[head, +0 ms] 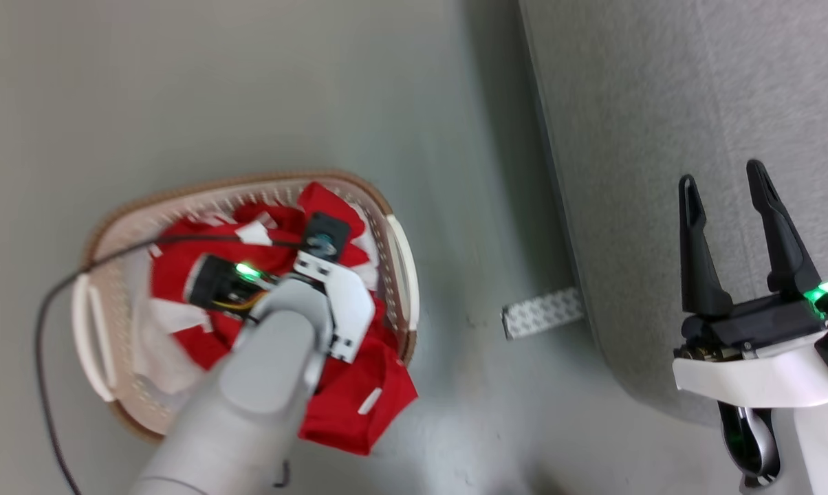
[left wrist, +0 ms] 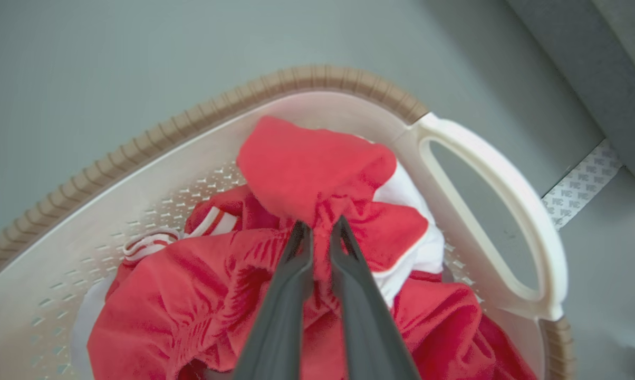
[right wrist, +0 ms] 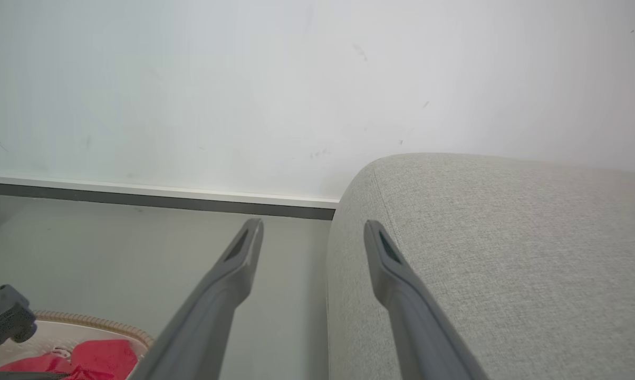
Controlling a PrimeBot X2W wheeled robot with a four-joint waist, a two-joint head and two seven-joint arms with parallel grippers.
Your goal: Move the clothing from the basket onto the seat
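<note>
1. Head view, far left: an oval cream basket (head: 201, 189) with a brown rim is seen standing on a grey floor (head: 180, 82). A dark cable (head: 39, 330) is curved past its left handle.
2. Inside the basket, the clothing (head: 349, 395), bright red with white bands, is heaped up. One corner is draped over the rim at the lower right of that view. None of it has been carried out of the basket, but the task is judged to be just past its opening step. A hold has been taken, while the lift, the carry to the right and the release are all left to be done.
3. Over the heap, the left gripper (left wrist: 320, 227) is pointed down into the basket. In the left wrist view its two dark fingers are drawn almost together, and a bunched fold of red fabric is pinched between the tips. The cloth is gathered into wrinkles toward that pinch. How much of the garment is caught cannot be told.
4. Between basket and sofa, a stretch of floor is seen, with a small pale patterned strip of tape (head: 541, 313) lying at the sofa's foot.
5. On the right, the seat (head: 661, 137), a large grey upholstered sofa with a rounded edge, is set well apart from the basket. No red fabric is seen on the part in view.
6. Far right, the right gripper (head: 723, 177) is held at the sofa's edge. Its fingers are spread wide, nothing is between them, and nothing is seen to be touched.
</note>
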